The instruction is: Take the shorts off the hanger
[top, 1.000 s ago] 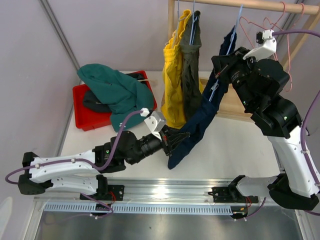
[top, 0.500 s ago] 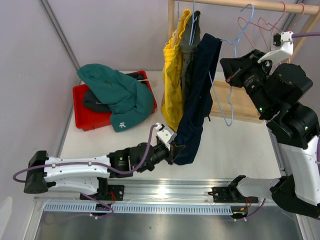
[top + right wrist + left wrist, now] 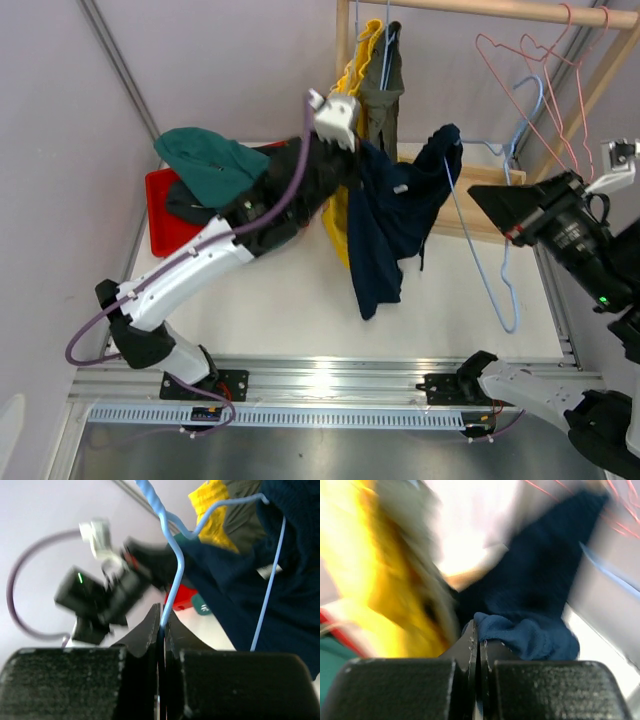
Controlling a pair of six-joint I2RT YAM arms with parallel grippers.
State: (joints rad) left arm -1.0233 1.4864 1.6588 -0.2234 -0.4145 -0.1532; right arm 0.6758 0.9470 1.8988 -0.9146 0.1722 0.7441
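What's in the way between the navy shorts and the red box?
The yellow shorts hang between the navy shorts and the red box. The navy shorts are also draped over the blue hanger.

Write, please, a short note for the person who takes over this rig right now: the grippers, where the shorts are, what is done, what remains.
Left gripper: shut on the navy shorts, raised near the wooden rail.
Right gripper: shut on the wire of the blue hanger, which appears to be off the rail.
Navy shorts: one end is draped over the hanger, so not yet free.
Done: teal shorts and black shorts lie on the red bin.
Left: pull the navy pair clear, then take the yellow shorts and olive shorts, both hanging from the rail.
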